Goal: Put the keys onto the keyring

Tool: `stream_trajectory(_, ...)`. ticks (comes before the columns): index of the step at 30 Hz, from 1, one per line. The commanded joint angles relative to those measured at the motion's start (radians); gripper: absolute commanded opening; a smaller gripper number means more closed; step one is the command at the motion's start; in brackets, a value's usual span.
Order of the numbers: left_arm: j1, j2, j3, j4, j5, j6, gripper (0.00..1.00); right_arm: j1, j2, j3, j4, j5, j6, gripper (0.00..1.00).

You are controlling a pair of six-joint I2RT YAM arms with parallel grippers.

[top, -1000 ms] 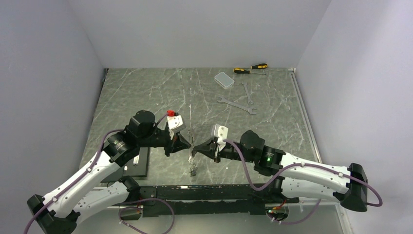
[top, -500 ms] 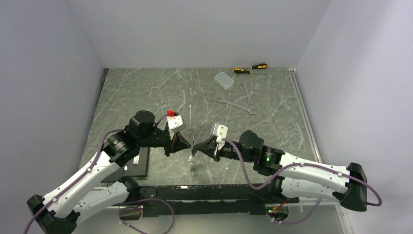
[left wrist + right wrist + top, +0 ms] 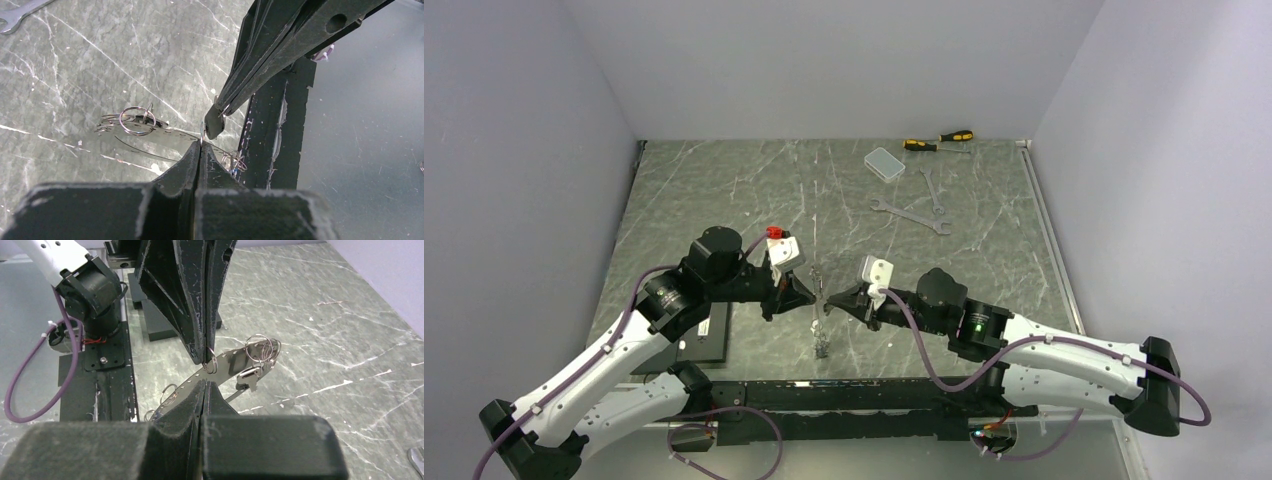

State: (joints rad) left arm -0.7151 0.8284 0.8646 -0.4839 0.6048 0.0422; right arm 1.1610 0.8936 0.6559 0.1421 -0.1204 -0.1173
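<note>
Trouble spot: left gripper (image 3: 204, 359) is clamped shut on a small ring (image 3: 210, 361), right gripper (image 3: 220, 111) on a dark key (image 3: 214, 125), tips close together. Keyring (image 3: 820, 330) is seen just below, near-centre. Ring could be yanked free if pulled unevenly.

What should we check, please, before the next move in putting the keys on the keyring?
1. Left gripper jaws shut: ok.
2. Right gripper jaws shut: ok.
3. Both tips near the small ring: ok.
4. Which jaws actually grip that ring: the left.
5. Perforated metal strip raised off the table: ok.
6. Wrenches and screwdrivers far from the work: ok.
</note>
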Motion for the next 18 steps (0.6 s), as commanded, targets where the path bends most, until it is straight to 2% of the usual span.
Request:
stream_trajectory(1, 0.006, -0.014, 0.053, 0.033, 0.015, 0.002, 0.00, -0.003, -0.005, -0.009, 0.049, 0.011, -0.015, 0.00)
stream_trajectory(8, 0.014, -0.024, 0.049, 0.041, 0.013, -0.011, 0.00, -0.003, 0.039, -0.023, 0.171, -0.033, 0.014, 0.00)
stream_trajectory(18, 0.018, -0.012, 0.054, 0.034, 0.025, -0.007, 0.00, -0.003, 0.061, -0.024, 0.241, -0.053, 0.028, 0.00)
